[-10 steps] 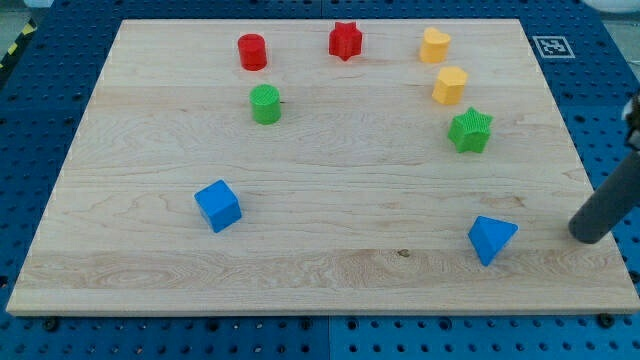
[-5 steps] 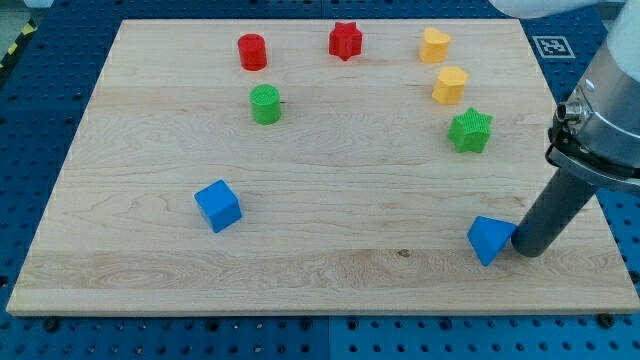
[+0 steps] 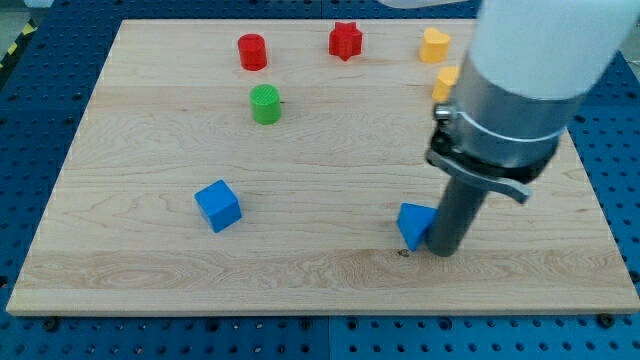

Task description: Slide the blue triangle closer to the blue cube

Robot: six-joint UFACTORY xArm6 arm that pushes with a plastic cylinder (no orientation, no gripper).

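The blue triangle (image 3: 413,225) lies on the wooden board (image 3: 320,280) at the lower middle-right. My tip (image 3: 441,250) touches its right side. The blue cube (image 3: 218,206) sits well to the view's left of the triangle, at about the same height in the view. The rod and the arm above it rise toward the view's top right and hide part of the board there.
A red cylinder (image 3: 252,51), a red star (image 3: 345,41) and a yellow block (image 3: 434,45) stand along the view's top. A green cylinder (image 3: 265,104) is below the red cylinder. A second yellow block (image 3: 443,82) is partly hidden by the arm.
My tip has moved left, pushing the blue triangle left toward the blue cube. The arm now covers the green star that showed at the right before.
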